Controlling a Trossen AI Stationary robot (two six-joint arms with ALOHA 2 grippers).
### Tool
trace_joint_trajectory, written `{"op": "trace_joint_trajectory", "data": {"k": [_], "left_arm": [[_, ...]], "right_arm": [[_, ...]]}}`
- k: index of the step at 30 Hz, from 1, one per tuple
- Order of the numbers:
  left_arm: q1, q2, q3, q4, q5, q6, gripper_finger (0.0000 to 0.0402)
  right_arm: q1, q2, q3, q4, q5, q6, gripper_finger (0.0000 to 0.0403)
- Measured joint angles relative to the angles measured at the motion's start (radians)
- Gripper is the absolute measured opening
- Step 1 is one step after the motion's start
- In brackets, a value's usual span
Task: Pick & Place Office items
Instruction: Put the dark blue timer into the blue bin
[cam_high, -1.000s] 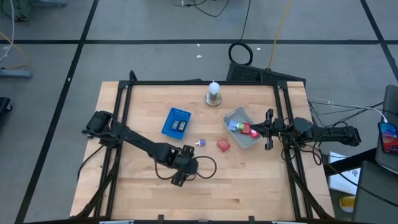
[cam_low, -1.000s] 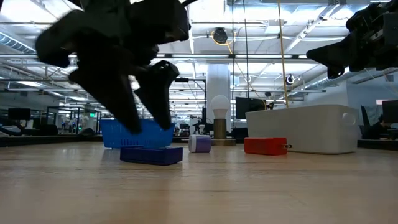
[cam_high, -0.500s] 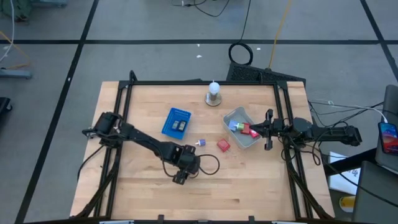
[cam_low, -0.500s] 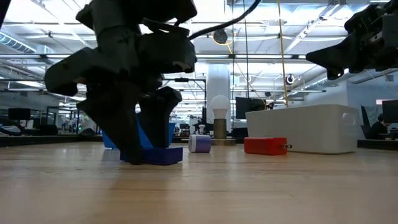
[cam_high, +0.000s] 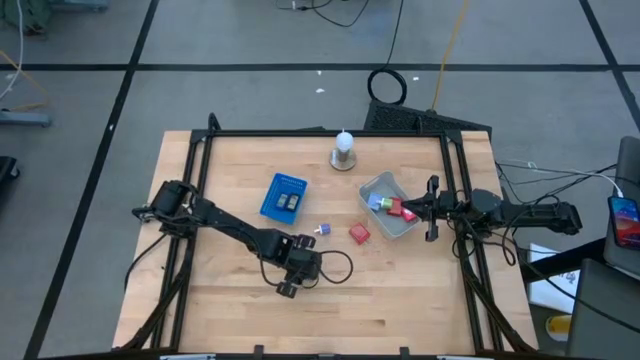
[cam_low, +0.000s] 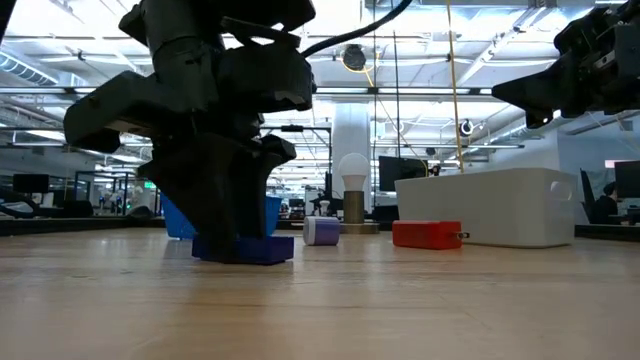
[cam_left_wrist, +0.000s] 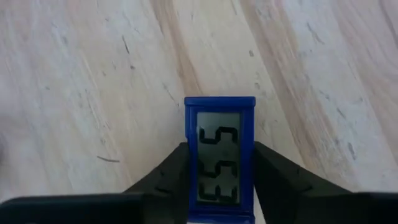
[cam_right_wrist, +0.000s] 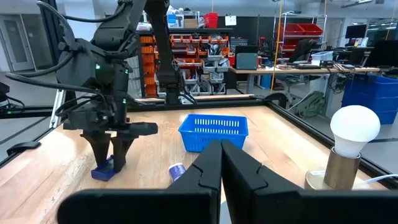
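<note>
While my left gripper (cam_high: 290, 282) sits low on the table (cam_high: 420, 290) at about seven o'clock from centre, its fingers (cam_left_wrist: 277, 177) press both sides of a blue block with a digit display (cam_left_wrist: 219, 155), which lies flat on the wood. I see my right gripper (cam_high: 432, 210) pinched shut at three o'clock, hovering beside the grey tray (cam_high: 380, 184). A red block (cam_high: 359, 234) lies at the tray's seven o'clock.

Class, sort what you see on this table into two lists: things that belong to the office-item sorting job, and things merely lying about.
Job:
blue timer, in left gripper
red block
purple-white bit
blue basket
grey tray

Lying about:
bulb on base
cable coil
</note>
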Motion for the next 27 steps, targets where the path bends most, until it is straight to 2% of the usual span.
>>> {"op": "trace_joint_trajectory", "data": {"k": [7, 14, 21, 27], "left_arm": [[-0.012, -0.027, -0.004, -0.003, 0.031, 0.039, 0.0133], [-0.034, -0.147, -0.004, 0.011, 0.004, 0.102, 0.0133], [-0.031, -0.349, -0.019, -0.013, -0.021, 0.129, 0.0133], [-0.022, -0.583, -0.121, -0.031, -0.070, 0.137, 0.0133]], "right_arm": [[0.000, 0.000, 0.000, -0.001, 0.000, 0.000, 0.0000], [0.000, 0.000, 0.000, -0.002, 0.000, 0.000, 0.0000], [0.000, 0.000, 0.000, -0.002, 0.000, 0.001, 0.0000], [0.000, 0.002, 0.000, -0.003, -0.001, -0.001, 0.0000]]}}
